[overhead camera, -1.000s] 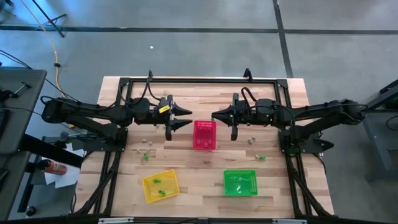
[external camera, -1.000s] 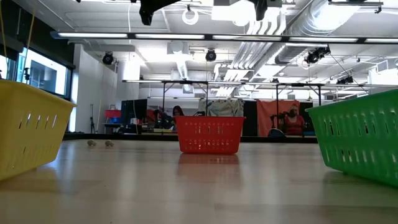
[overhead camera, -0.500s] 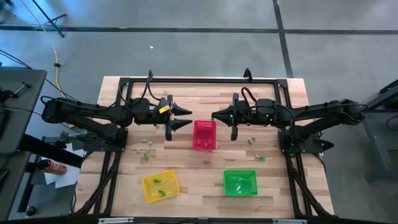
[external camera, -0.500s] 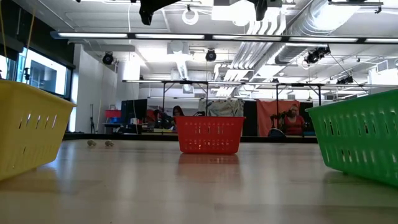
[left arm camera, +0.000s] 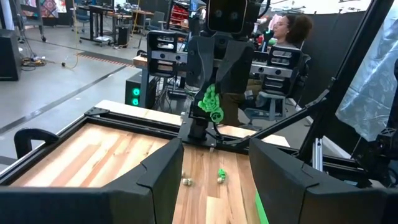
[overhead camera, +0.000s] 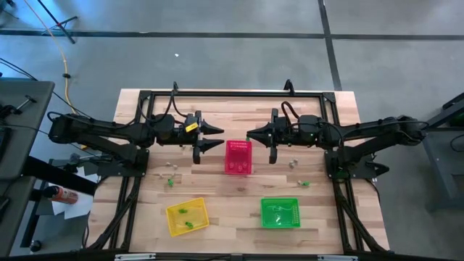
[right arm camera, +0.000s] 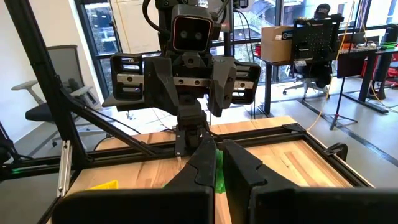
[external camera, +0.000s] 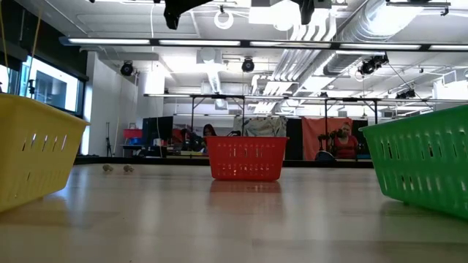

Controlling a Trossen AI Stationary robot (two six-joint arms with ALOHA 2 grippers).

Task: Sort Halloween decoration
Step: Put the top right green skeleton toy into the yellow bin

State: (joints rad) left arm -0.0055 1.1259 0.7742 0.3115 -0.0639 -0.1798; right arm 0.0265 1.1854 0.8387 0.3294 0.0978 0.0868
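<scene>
Halloween decoration (overhead camera: 293, 164) pieces lie loose on the worktop (overhead camera: 217, 192) right of the pink-red basket (overhead camera: 238, 156); right gripper (overhead camera: 250, 135) hovers fingers clenched on a green trinket (left arm camera: 210, 104), left gripper (overhead camera: 217, 136) released, so pass it to the left gripper.

We are looking straight down from high over whole desk (overhead camera: 239, 181). Low camera sitting at desk level, facing room, sharing red basket (external camera: 247, 158) with overhead view. Wrist cameras facing each other across desk, close behind own fingers.
</scene>
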